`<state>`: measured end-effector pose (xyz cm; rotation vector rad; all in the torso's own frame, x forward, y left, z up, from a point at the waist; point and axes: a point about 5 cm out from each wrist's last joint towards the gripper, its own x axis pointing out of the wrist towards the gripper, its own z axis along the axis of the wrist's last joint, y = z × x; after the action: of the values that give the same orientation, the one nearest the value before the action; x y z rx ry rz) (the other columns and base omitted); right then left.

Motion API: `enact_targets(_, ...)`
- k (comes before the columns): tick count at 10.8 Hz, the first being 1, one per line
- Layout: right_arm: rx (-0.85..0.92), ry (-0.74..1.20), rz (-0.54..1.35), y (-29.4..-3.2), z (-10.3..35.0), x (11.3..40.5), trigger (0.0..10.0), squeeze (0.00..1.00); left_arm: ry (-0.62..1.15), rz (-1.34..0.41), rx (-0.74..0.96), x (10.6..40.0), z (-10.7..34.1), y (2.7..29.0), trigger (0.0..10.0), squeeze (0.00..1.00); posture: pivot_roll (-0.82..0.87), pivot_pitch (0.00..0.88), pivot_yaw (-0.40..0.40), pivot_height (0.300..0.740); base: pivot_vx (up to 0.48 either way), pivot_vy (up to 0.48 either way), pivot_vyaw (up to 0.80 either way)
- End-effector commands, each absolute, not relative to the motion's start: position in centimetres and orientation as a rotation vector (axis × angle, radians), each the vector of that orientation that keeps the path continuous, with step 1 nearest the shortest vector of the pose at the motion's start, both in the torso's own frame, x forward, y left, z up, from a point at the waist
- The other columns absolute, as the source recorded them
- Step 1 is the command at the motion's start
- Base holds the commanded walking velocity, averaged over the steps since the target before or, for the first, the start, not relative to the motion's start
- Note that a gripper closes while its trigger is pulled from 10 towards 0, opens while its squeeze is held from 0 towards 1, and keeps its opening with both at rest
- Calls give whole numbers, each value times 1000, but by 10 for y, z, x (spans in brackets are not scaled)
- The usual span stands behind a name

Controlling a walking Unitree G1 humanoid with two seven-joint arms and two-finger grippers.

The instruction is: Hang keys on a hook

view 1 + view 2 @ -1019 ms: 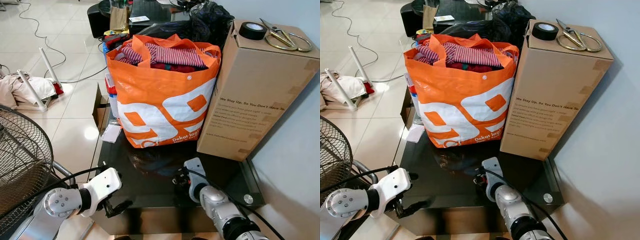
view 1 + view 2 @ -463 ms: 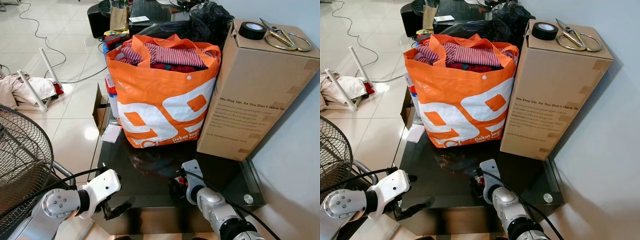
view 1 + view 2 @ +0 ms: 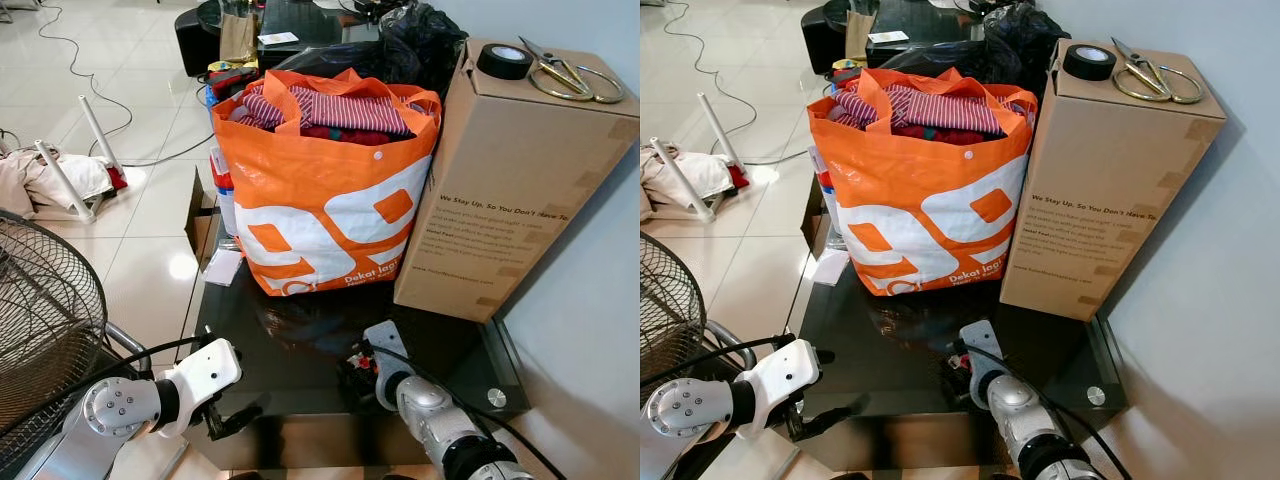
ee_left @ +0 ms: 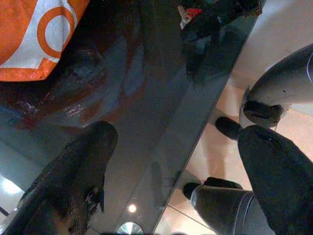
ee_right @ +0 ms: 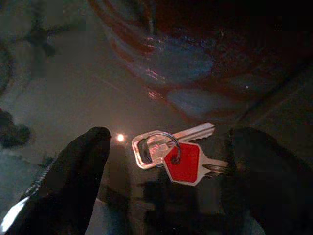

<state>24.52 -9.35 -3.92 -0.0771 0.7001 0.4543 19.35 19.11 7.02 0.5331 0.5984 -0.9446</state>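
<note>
Keys (image 5: 172, 154) lie flat on the dark glass table (image 3: 300, 385), two silver ones on a ring, one with a red head. The right gripper (image 5: 171, 186) is lowered over them with its two black fingers (image 5: 78, 176) spread wide, one on each side of the bunch and neither touching it. From the head camera the keys sit near the table's front edge, at about 6 o'clock from the orange bag (image 3: 325, 195), just under the right gripper's wrist.

The left gripper (image 3: 235, 415) hangs at the table's front-left corner, at about 9 o'clock from the keys and well apart from them. Its fingers (image 4: 73, 181) stand open, holding nothing, one over the glass and the other out past the table edge above the floor.

The orange bag stands at 12 o'clock from the keys, stuffed with striped and red clothes (image 3: 335, 108). Touching the bag's right side is a tall cardboard box (image 3: 510, 180), at roughly 1 o'clock from the keys. A roll of black tape (image 3: 504, 61) and a pair of scissors (image 3: 565, 75) rest on its top. A wire fan guard (image 3: 45, 320) stands on the floor at 9 o'clock, beyond the left arm.
</note>
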Motion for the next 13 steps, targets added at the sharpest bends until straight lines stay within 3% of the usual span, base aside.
enact_targets(1, -96, 702, 456, -94, -39, 246, 7333, 0, 591, -946, 551, 195, 75, 192, 10000, 4, 2, 0, 13, 740, 0, 0, 0)
enact_targets(2, -99, 706, 449, -94, -40, 245, 0, 0, 591, -946, 553, 195, 75, 193, 10000, 4, 2, 0, 14, 740, 0, 0, 0)
enact_targets(13, -105, 725, 453, -97, -45, 239, 0, 0, 586, -952, 560, 196, 74, 191, 10000, 4, 0, 0, 14, 740, 0, 0, 0)
